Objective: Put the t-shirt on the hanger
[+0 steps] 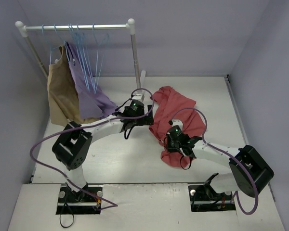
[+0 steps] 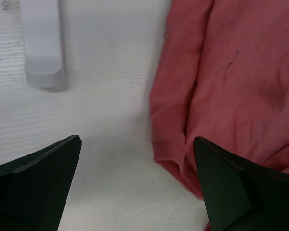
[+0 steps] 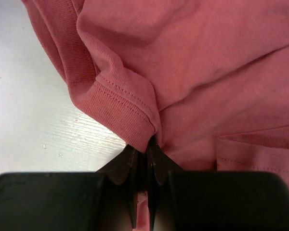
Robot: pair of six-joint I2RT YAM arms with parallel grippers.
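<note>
The salmon-red t-shirt (image 1: 176, 113) lies crumpled on the white table, right of the middle. My right gripper (image 1: 177, 144) is shut on a ribbed hem of the t-shirt (image 3: 207, 72) at its near edge; in the right wrist view the right gripper (image 3: 147, 147) has cloth pinched between its tips. My left gripper (image 1: 151, 115) stands open at the shirt's left edge. In the left wrist view the left gripper (image 2: 137, 144) has bare table between its fingers, and the right finger overlaps the t-shirt (image 2: 231, 72). Several light-blue hangers (image 1: 94, 57) hang from the rail.
A white clothes rack (image 1: 77, 27) stands at the back left, with a tan garment (image 1: 60, 96) and a lilac-purple garment (image 1: 89, 98) hanging on it. Its white foot (image 2: 42, 48) rests on the table just ahead of my left gripper. Grey walls close in the table.
</note>
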